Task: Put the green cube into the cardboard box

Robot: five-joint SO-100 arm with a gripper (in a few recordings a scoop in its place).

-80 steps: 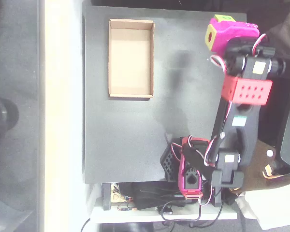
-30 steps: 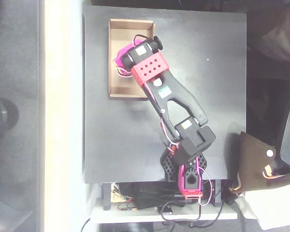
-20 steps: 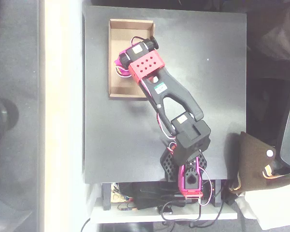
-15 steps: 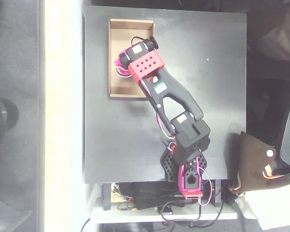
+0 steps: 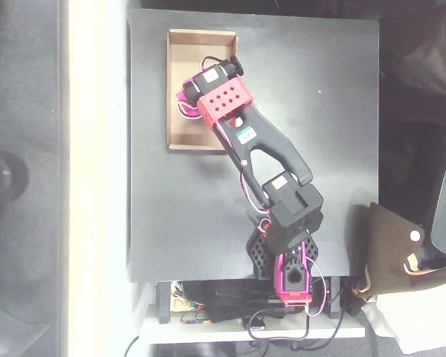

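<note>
The counter (image 5: 312,134) takes the middle of the frame. On it, at upper left, lies the box (image 5: 186,126), long side running top to bottom, near the counter's top and left edges. The arm (image 5: 262,145) reaches from its base (image 5: 291,271) at the counter's lower edge, right of centre, up and to the left across the counter. Its wrist (image 5: 221,98) sits over the box's right wall and middle, covering what is in that part. A bag (image 5: 401,249) lies off the counter at lower right. Cables (image 5: 230,312) cluster below the counter's lower edge. A strip of floor (image 5: 97,186) runs down the left of the counter.
</note>
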